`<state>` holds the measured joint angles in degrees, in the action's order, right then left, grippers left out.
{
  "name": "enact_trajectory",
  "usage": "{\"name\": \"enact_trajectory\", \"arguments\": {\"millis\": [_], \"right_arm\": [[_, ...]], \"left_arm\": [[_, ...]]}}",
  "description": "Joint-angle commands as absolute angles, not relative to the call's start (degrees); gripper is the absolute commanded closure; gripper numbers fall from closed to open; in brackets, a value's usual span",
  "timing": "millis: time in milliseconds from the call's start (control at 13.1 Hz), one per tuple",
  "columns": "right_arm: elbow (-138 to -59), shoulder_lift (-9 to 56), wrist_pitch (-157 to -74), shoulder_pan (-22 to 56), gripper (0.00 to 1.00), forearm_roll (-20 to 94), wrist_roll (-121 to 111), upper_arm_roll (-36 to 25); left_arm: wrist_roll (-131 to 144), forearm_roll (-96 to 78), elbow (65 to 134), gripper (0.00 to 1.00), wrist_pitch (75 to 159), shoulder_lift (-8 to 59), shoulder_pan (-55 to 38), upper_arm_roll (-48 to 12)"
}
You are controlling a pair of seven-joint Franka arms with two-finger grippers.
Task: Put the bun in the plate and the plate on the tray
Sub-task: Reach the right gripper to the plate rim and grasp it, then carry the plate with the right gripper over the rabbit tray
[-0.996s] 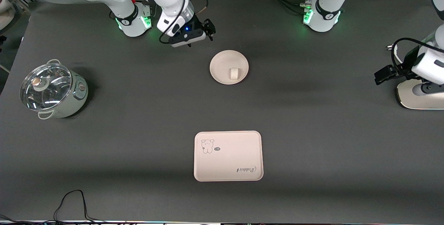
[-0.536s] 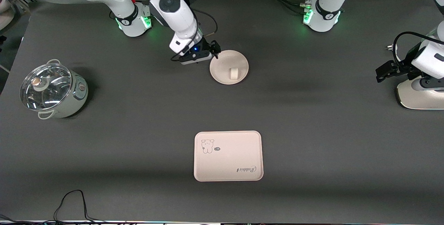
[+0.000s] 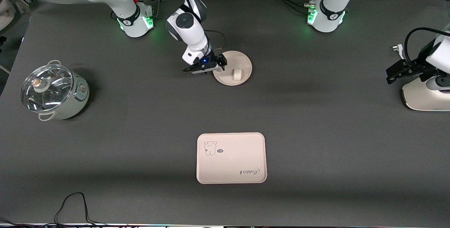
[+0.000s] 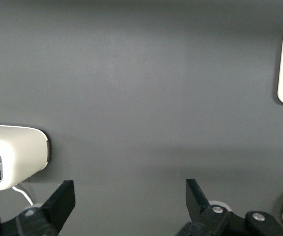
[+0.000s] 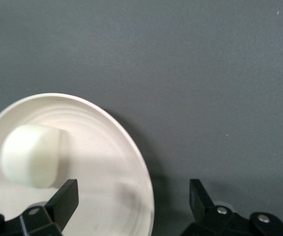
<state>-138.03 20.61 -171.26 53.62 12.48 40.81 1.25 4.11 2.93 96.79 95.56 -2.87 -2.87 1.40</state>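
Upper centre of the front view: the bun point(image 3: 237, 74) lies in the plate point(image 3: 242, 63). The right gripper point(image 3: 220, 63) sits at the plate's rim toward the right arm's end, fingers spread wide — one over the dish, one outside — holding nothing. Lower centre: the tray point(image 3: 231, 158). At the right edge, the left gripper point(image 3: 393, 75) waits, jaws wide and empty, by a white appliance point(image 3: 423, 96).

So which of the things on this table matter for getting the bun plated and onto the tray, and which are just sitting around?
For the job:
small off-white bun
round cream-pink plate
rectangular cream-pink tray
open right gripper, straddling the plate's rim

Lying about:
pale green pot with glass lid
white toaster
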Motion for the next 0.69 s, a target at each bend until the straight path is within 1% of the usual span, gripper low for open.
{"name": "enact_trajectory", "arguments": {"millis": [0, 153, 230, 383, 536, 613], "right_arm": [[-137.55, 21.18, -172.35, 54.49, 0.00, 13.97, 41.75, 1.14], [-137.55, 21.18, -172.27, 54.75, 0.00, 13.97, 41.66, 1.14], [-137.55, 21.18, -172.18, 54.67, 0.09, 13.97, 41.66, 1.06], [-137.46, 21.01, -171.92, 54.67, 0.36, 13.97, 41.57, 1.05], [-137.46, 20.57, -171.56, 54.67, 0.70, 13.97, 41.57, 1.05], [-137.46, 20.57, -171.56, 54.58, 0.79, 13.97, 41.57, 1.05]], "left_arm": [[2.99, 2.46, 91.15, 0.00, 89.22, -2.37, -2.55, 1.32], [3.78, 2.90, 90.00, 0.00, 88.86, -2.29, -3.07, 1.23], [3.61, 2.90, 90.09, 0.00, 89.55, -2.29, -2.73, 1.23], [3.34, 2.90, 89.39, 0.00, 89.56, -1.23, -2.64, 1.32], [2.82, 2.90, 89.03, 0.00, 88.77, -1.23, -2.46, 1.58], [2.81, 2.90, 88.86, 0.00, 88.86, -1.23, -2.46, 1.67]]}}
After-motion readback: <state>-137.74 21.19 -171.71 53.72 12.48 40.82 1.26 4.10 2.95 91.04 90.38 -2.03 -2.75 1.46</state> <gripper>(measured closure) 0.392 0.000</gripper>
